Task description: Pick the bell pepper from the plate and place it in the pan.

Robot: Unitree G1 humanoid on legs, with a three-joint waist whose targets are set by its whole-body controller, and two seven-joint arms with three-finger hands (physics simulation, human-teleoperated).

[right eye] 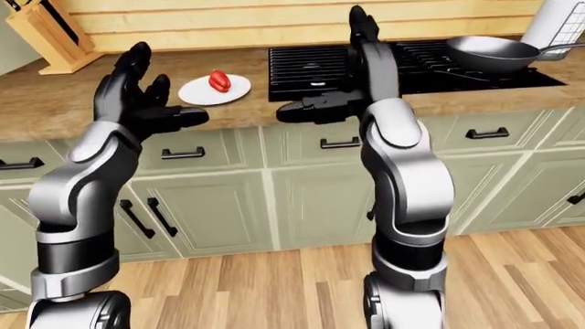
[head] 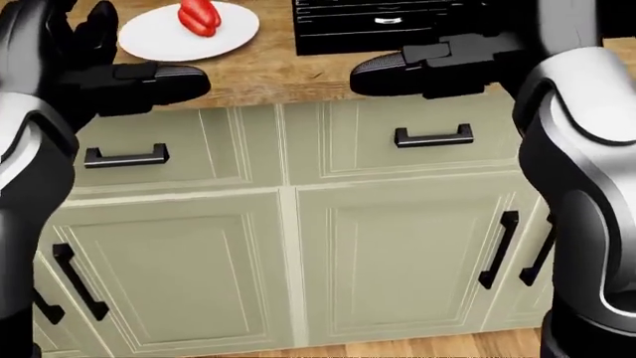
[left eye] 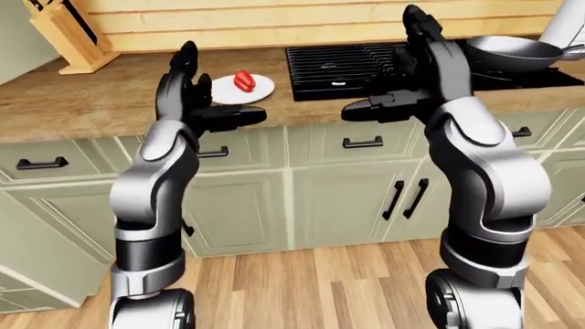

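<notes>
A red bell pepper point(right eye: 219, 80) lies on a white plate point(right eye: 195, 92) on the wooden counter. At the right of the black stove sits a grey pan point(right eye: 488, 51). My left hand point(right eye: 137, 89) is raised just left of the plate, fingers spread open and holding nothing. My right hand point(right eye: 352, 68) is raised over the stove's left part, also open and empty, thumb pointing left. In the head view the pepper point(head: 199, 17) shows at the top above my left thumb.
The black stove grate point(right eye: 315, 65) takes up the counter between plate and pan. A wooden knife block point(right eye: 41, 34) stands at the far left. A white cylinder point(right eye: 557, 24) rises beside the pan. Green cabinet doors with black handles point(head: 432, 138) run below the counter.
</notes>
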